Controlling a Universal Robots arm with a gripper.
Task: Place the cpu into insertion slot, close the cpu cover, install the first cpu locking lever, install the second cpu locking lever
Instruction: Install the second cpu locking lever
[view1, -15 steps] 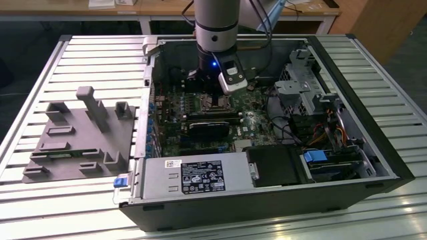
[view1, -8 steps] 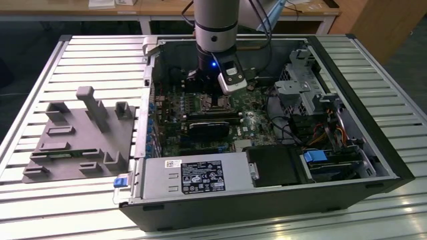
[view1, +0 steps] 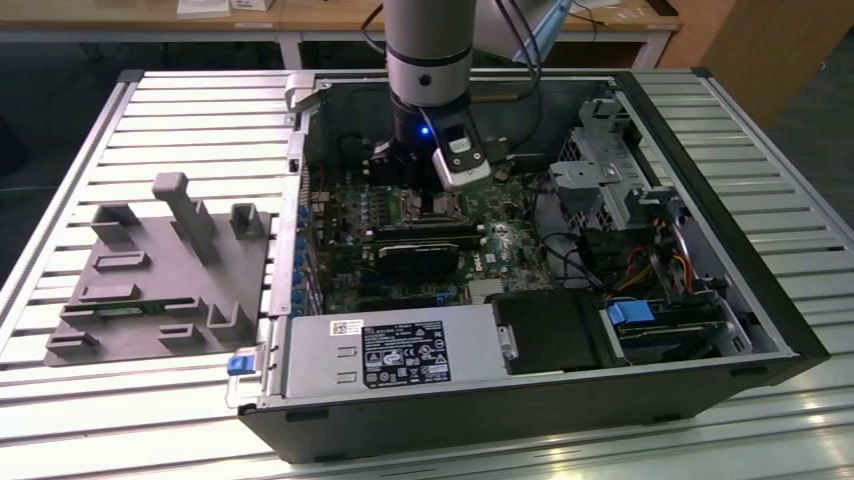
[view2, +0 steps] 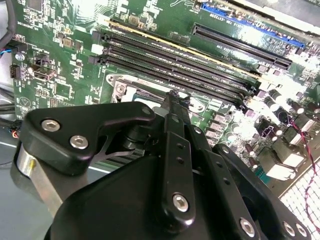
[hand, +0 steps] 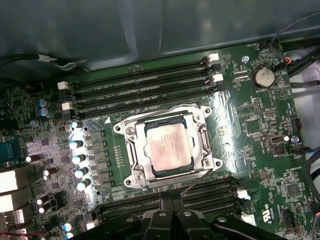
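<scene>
Grey arm and black gripper (view1: 430, 195) are seen in the exterior view lowered into the open computer case (view1: 747, 300) over the board. In the second wrist view the fingertips (view2: 173, 98) appear drawn together, nothing visibly held. In the first wrist view the dull silver square cpu (hand: 168, 148) sits in the silver-rimmed insertion slot (hand: 210, 155), the thin metal cpu cover (hand: 134, 150) judged down; one wire lever (hand: 195, 183) looks unlatched (uncertain).
</scene>
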